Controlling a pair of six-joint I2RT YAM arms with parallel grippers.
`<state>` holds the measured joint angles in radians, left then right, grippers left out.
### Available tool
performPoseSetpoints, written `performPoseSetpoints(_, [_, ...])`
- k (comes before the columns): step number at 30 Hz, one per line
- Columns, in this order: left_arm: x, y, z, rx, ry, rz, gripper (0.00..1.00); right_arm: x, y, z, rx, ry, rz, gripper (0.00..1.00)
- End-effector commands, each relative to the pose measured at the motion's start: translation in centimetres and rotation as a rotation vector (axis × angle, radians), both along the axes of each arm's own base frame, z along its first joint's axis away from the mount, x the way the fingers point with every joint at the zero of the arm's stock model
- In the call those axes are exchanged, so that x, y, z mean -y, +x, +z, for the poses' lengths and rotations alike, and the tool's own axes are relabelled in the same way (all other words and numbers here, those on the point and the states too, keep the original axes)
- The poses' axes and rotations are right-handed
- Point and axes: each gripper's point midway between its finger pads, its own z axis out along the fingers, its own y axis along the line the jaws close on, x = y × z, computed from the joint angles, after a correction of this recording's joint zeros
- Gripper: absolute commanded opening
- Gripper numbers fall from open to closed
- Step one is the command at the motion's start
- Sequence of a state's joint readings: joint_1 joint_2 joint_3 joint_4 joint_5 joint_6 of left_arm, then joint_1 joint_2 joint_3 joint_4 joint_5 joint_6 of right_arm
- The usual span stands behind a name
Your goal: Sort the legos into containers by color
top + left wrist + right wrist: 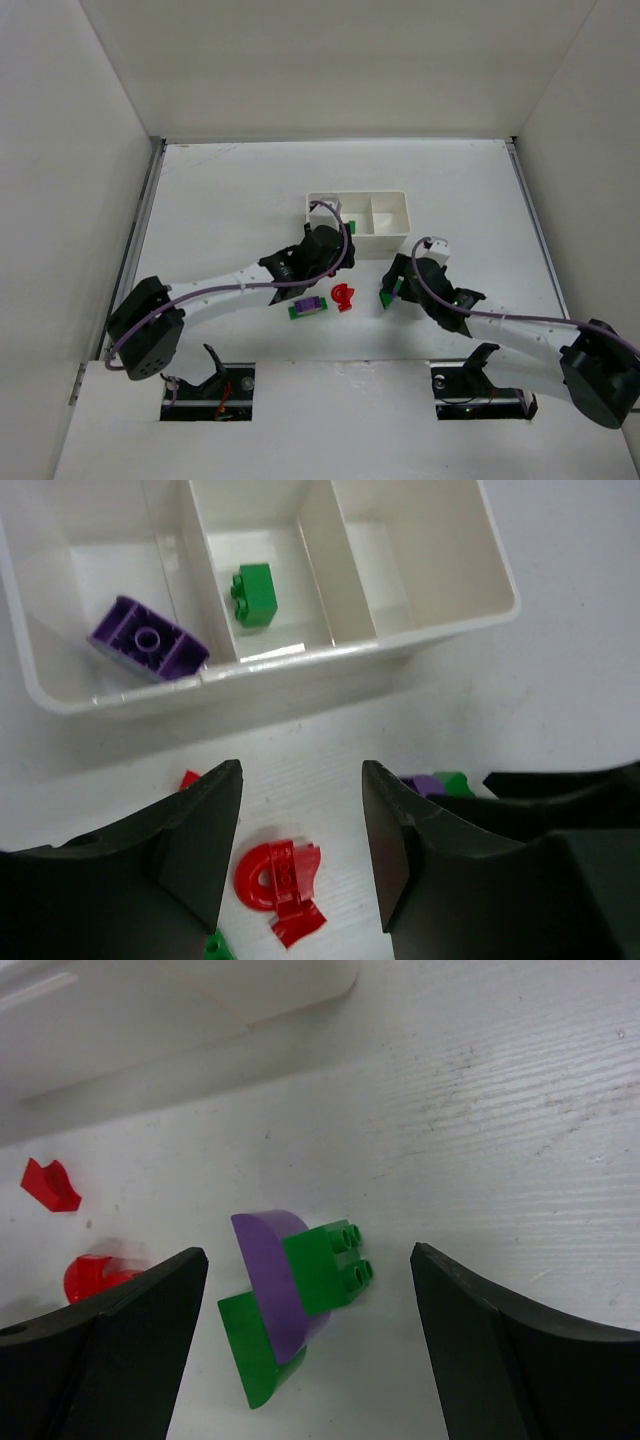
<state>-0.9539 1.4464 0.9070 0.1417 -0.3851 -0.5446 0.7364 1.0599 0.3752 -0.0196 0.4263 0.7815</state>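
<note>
The white tray (pixel 392 200) has three containers in a row. A purple lego (pixel 148 640) lies in its left one and a green lego (pixel 254 593) in the middle one. My left gripper (pixel 325 250) (pixel 300 775) hovers open just short of the tray, and a red curved lego (pixel 275 875) (pixel 344 296) lies on the table under the gap. My right gripper (pixel 398 285) (pixel 307 1253) is open on either side of a purple-and-green lego stack (pixel 295 1295) (pixel 385 298), not touching it.
Another purple-on-green stack (pixel 308 306) lies left of the red curved piece. A small red chip (pixel 50 1185) (pixel 188 778) sits on the table near the tray's front wall (pixel 150 1020). White walls enclose the table on three sides.
</note>
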Motion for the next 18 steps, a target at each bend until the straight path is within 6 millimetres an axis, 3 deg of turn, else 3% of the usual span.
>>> performPoseSetpoints(1, [0.0, -2.3, 1.0, -0.019, -0.134, -0.016, 0.49, -0.6, 1.2, 1.3, 0.026, -0.010, -0.008, 0.85])
performPoseSetpoints(9, [-1.1, -6.3, -0.4, -0.129, -0.259, -0.089, 0.50, -0.5, 2.2, 1.1, 0.006, -0.032, -0.015, 0.71])
performPoseSetpoints(18, [0.4, -9.1, -0.9, -0.163, -0.273, -0.198, 0.58, -1.1, 1.9, 0.5, -0.041, -0.038, 0.013, 0.74])
